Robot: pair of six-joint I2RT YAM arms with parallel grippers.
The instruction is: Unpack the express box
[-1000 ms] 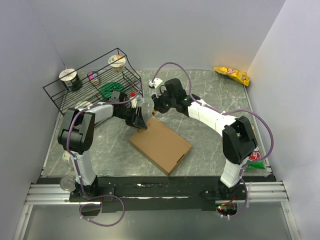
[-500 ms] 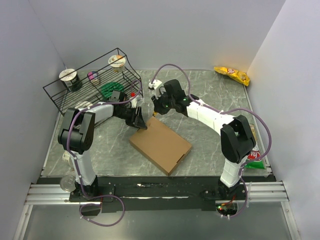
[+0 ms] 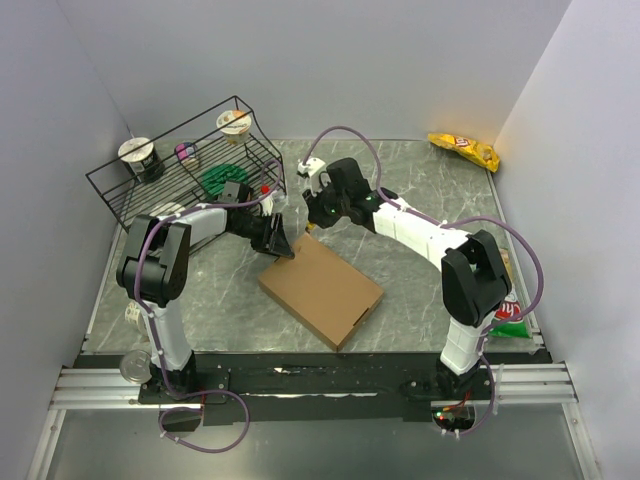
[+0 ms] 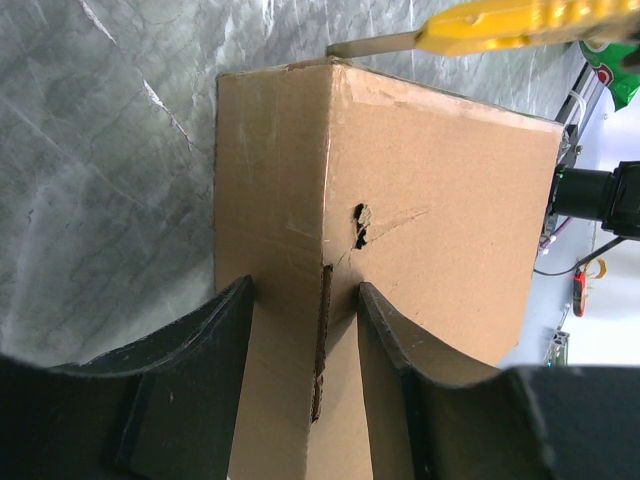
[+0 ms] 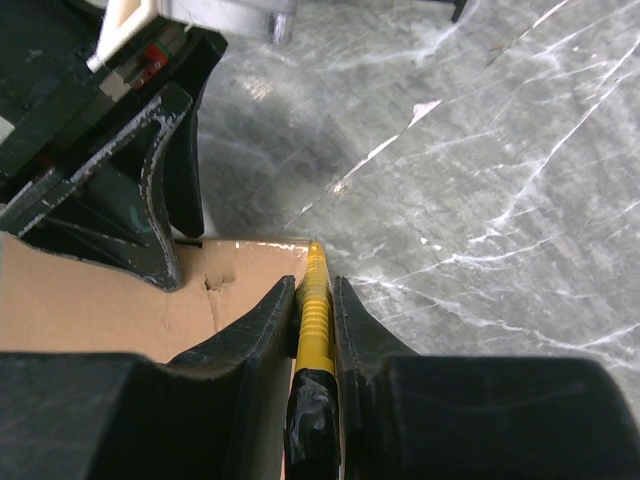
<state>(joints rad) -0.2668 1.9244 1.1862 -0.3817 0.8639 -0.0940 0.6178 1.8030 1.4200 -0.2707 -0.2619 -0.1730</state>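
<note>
The express box (image 3: 322, 290) is a flat brown carton lying slantwise in the middle of the table. My left gripper (image 3: 283, 247) sits at its far left edge, jaws pressed on either side of that edge (image 4: 305, 300), where a small tear shows in the cardboard (image 4: 360, 225). My right gripper (image 3: 312, 222) is shut on a yellow knife (image 5: 315, 310). The knife's tip rests at the box's far edge (image 5: 312, 246), and its blade (image 4: 370, 45) shows in the left wrist view just beyond the box's (image 4: 440, 200) top corner.
A black wire rack (image 3: 190, 160) at back left holds two cups (image 3: 141, 157) (image 3: 234, 123) and a green item (image 3: 222, 180). A yellow snack bag (image 3: 463, 150) lies at back right. A green packet (image 3: 512, 320) is by the right arm's base, a can (image 3: 133, 365) at front left.
My right gripper with the knife has barely moved at the box's far corner. The left gripper and the box have stayed put.
</note>
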